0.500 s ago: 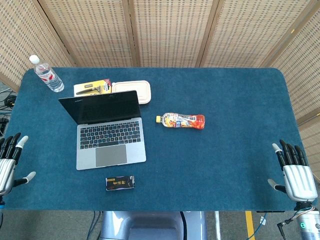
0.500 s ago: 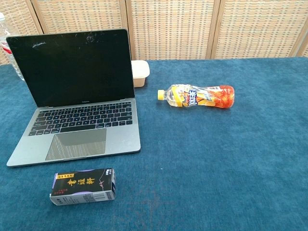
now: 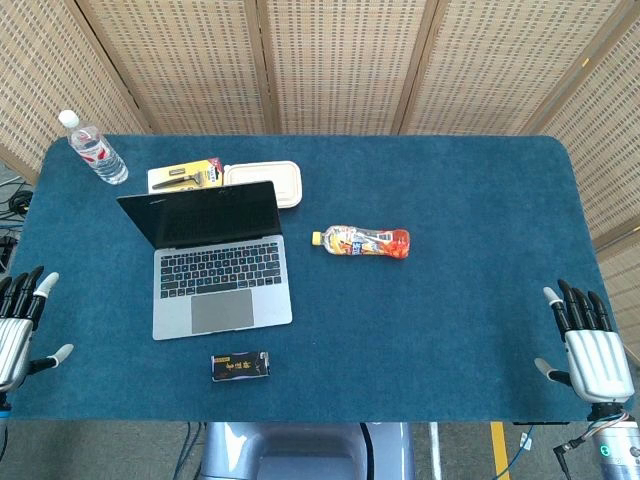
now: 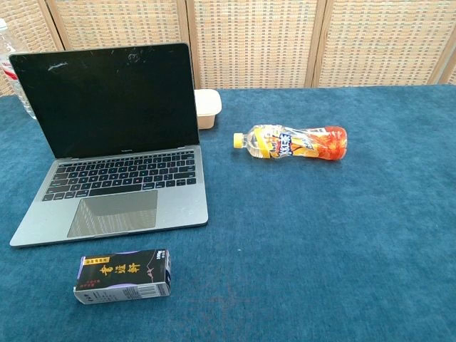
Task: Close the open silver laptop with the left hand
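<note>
Standing open on the left half of the table (image 3: 480, 180), the silver laptop (image 3: 220, 285) has not been touched yet, so as far as I can judge the whole job is ahead: reach in, get onto the lid, fold it down. Its dark screen (image 4: 107, 100) is raised past upright, leaning back toward the far edge, with the keyboard and trackpad facing the near edge. The hinge line runs roughly left to right along the table, turned a little so the lid's left corner sits nearer the near edge than the right one; the lid would need to swing forward and down toward the near edge.

The left hand (image 3: 18, 325) hovers off the table's near-left corner, holding nothing, fingers straight and spread, well apart from the laptop. The right hand (image 3: 588, 345) waits likewise at the near-right corner, empty and spread. Neither shows in the chest view.

Just behind the lid lie a yellow package (image 3: 185, 176) and a beige lunch box (image 3: 264, 182); a small dark box (image 3: 240, 366) sits near the laptop's front edge.
</note>
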Available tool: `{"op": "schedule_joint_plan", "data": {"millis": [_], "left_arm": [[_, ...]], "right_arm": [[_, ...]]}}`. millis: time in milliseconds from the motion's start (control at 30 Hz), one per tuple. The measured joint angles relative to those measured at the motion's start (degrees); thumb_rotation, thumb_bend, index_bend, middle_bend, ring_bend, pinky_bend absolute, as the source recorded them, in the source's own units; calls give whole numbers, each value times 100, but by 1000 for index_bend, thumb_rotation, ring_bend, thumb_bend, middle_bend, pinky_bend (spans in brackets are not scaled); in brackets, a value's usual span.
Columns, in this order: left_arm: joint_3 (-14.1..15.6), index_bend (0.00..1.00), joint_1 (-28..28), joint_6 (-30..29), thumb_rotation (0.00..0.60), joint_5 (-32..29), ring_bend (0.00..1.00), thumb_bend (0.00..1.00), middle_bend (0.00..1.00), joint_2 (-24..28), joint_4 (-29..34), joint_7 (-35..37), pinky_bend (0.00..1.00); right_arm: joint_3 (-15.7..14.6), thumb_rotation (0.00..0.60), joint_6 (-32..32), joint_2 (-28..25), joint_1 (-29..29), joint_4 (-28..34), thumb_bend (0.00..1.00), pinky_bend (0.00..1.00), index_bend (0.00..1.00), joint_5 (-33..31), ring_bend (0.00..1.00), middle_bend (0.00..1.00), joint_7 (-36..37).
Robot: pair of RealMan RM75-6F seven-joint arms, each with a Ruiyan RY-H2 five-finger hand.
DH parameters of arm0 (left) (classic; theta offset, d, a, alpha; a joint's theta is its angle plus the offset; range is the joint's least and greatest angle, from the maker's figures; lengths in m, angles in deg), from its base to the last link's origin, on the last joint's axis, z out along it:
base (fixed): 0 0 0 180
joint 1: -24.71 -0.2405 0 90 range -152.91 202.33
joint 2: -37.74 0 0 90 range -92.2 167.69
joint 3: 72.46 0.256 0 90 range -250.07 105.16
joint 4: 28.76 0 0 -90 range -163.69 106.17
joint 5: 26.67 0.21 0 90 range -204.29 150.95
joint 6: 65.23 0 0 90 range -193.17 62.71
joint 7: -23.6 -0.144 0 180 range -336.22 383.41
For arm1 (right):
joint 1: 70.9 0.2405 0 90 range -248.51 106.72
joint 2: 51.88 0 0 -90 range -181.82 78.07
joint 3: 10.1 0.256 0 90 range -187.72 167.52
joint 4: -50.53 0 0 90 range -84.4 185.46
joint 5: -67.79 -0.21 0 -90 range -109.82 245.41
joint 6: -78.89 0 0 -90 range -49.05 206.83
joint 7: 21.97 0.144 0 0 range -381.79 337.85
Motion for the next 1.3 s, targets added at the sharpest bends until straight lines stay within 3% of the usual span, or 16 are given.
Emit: {"op": "schedule_joint_plan", "data": {"millis": [1033, 1167, 1300], "left_arm": [[21, 4, 2, 18, 600, 37, 0, 35, 0, 17, 31, 15, 0], [-9, 4, 2, -29, 600, 45, 0, 101, 0, -3, 103, 16, 0], [-143, 5, 28, -319, 600, 187, 0, 269, 0, -179, 183, 127, 0]], "right_arm": [[0, 600, -10, 17, 2, -6, 0, 0, 2, 5, 0, 0, -39], [19, 600, -20, 8, -5, -10, 0, 0, 2, -31, 0, 0, -15], [37, 600, 5, 10, -9, -18, 0, 0, 2, -103, 0, 0, -11]]}}
